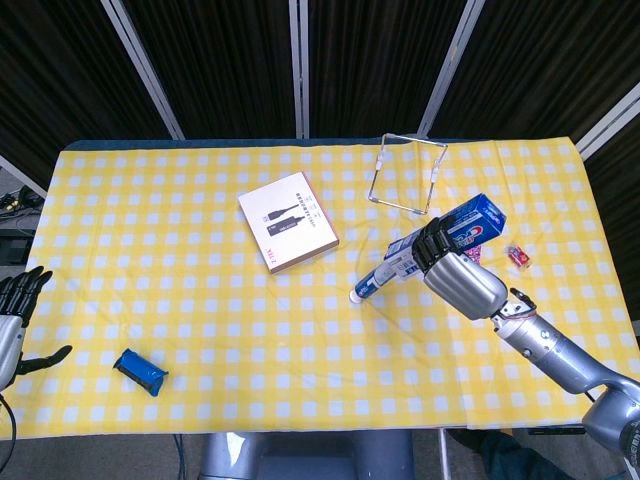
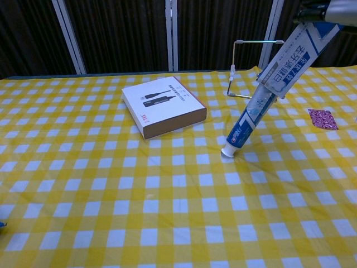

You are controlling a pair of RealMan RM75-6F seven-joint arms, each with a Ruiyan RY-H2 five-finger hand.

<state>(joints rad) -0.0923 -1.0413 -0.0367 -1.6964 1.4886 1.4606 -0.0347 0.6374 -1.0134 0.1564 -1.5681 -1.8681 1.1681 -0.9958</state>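
My right hand (image 1: pixel 458 277) grips a blue-and-white toothpaste box (image 1: pixel 455 233) above the right half of the yellow checked table, tilted steeply with its open end down. A toothpaste tube (image 1: pixel 378 281) sticks out of that lower end, its white cap resting on the cloth. In the chest view the box (image 2: pixel 295 56) slants down from the top right corner, where only a grey edge of the hand (image 2: pixel 341 6) shows, and the tube (image 2: pixel 245 125) reaches the table. My left hand (image 1: pixel 14 312) hangs at the table's left edge, fingers spread, holding nothing.
A flat white box with brown sides (image 1: pixel 288 221) (image 2: pixel 163 106) lies left of the tube. A wire stand (image 1: pixel 412 139) (image 2: pixel 258 41) is at the back. A magenta packet (image 2: pixel 323 119), a small red item (image 1: pixel 517 256) and a blue object (image 1: pixel 140 371) lie on the cloth.
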